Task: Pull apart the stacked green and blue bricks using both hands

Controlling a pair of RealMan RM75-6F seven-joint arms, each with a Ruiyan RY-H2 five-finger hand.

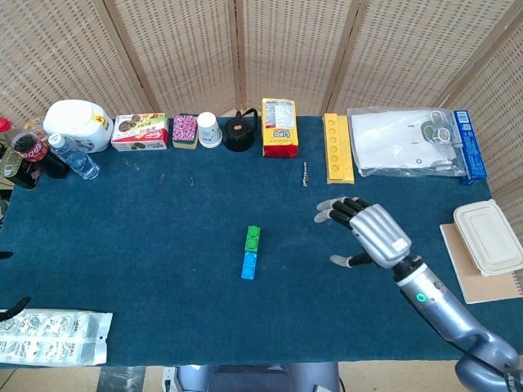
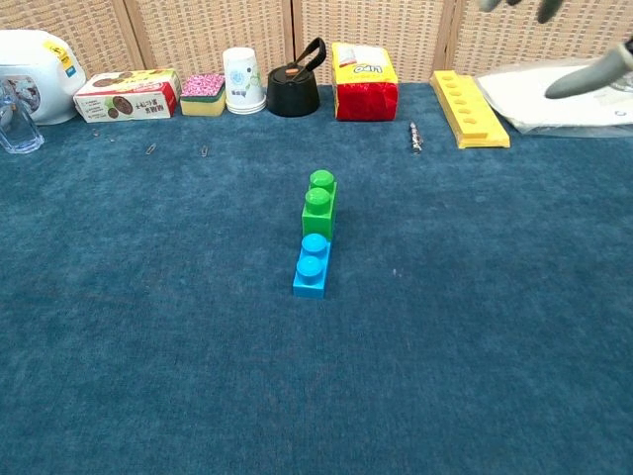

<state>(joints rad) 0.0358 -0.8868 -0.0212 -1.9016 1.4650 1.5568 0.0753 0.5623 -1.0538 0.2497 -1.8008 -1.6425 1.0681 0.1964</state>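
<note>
Only overhead: whole right hand (image 1: 373,233).

Right hand (image 1: 372,233) over the blue cloth (image 1: 147,245), fingers spread, empty — well right of joined green brick (image 1: 253,237) and blue brick (image 1: 248,265).

Looks like a robot test lab: a worktop (image 1: 147,245) under blue cloth, woven screens (image 1: 286,49) behind it, and assorted groceries lined up along the back like a snack box (image 1: 140,131) and paper cup (image 1: 209,129).
</note>
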